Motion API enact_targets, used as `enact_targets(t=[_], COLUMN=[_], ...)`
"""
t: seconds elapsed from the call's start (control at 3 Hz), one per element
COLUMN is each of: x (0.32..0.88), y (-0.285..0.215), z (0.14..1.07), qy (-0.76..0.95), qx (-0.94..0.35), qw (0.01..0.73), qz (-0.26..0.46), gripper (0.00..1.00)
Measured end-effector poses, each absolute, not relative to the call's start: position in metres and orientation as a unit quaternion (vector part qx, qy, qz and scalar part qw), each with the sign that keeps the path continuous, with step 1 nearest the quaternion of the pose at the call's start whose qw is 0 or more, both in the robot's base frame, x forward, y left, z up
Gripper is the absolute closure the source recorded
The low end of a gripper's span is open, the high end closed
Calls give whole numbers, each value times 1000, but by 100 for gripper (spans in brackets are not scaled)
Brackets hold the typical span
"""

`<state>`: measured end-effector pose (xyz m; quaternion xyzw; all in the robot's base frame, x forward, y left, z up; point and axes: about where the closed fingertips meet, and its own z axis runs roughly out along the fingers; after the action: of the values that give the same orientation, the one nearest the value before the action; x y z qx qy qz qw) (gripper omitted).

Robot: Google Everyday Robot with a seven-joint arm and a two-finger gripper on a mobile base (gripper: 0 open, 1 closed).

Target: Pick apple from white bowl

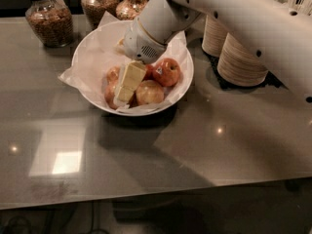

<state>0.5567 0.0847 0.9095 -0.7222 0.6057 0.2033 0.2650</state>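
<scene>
The white bowl (181,89), lined with crinkled white paper, sits on the grey table and holds several red-yellow apples. One apple (167,72) lies at the right, another (149,92) at the front, and two smaller-looking ones show at the left (112,74). My gripper (126,87) reaches down over the bowl from the upper right. A cream block rests among the apples at the left-centre and covers part of the front-left apple (110,96). The white arm (234,13) crosses the upper right of the view.
Three glass jars of nuts or grains (48,21) stand behind the bowl at the back left. Stacks of tan paper bowls (241,60) stand right of the bowl. The table's front edge (146,199) runs along the bottom.
</scene>
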Motion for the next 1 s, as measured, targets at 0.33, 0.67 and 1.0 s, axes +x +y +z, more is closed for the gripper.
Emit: enact_targets(t=[0.33,0.67,1.0], x=[552,545,540], y=[81,68,58], z=[903,904,911], qy=[611,622,627], qx=[-715,-706,-702], qw=[267,271,278], qz=[209,203,192], gripper=[35,58,67])
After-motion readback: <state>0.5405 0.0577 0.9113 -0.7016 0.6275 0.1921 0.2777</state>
